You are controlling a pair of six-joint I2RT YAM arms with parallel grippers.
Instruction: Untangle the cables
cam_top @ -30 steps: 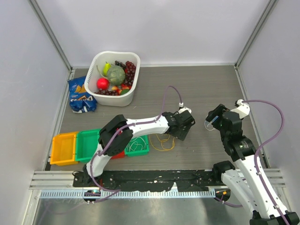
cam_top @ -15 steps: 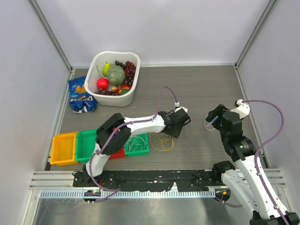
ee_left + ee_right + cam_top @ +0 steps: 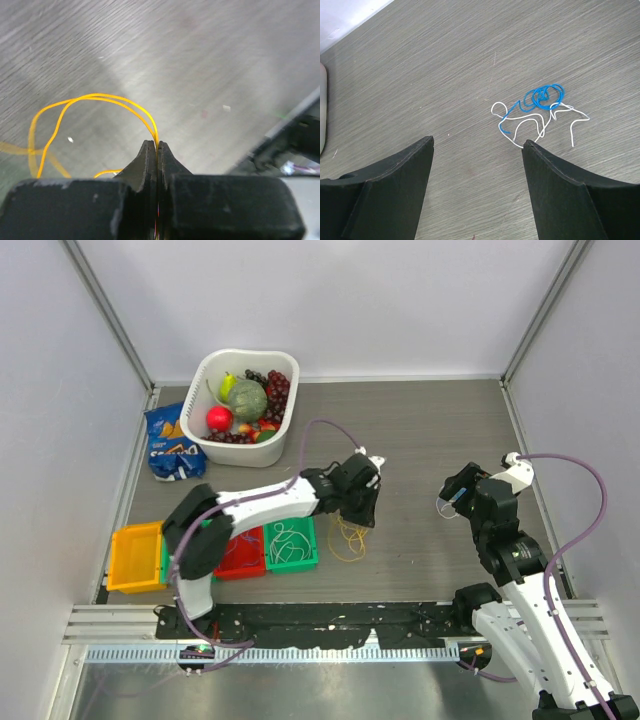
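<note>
My left gripper [image 3: 156,146] is shut on a thin yellow-orange cable [image 3: 94,98], whose double strand runs up out of the fingertips and loops away to the left over the table. In the top view this gripper [image 3: 362,510] hangs over the yellow-orange cable [image 3: 348,540], just right of a green bin [image 3: 292,544]. A blue cable [image 3: 545,96] and a white cable [image 3: 532,120] lie knotted together on the table ahead of my right gripper [image 3: 477,142], which is open and empty, its right fingertip close to the white strand.
A row of small bins stands at the near left: orange [image 3: 135,556], green, red [image 3: 240,552] and a second green one, the last two with thin wires inside. A white basin [image 3: 245,400] of fruit and a blue chip bag [image 3: 172,444] sit at the back left.
My left gripper has shut on the yellow-orange cable and risen, and its arm has swung off the red bin. The right arm has stayed still.
</note>
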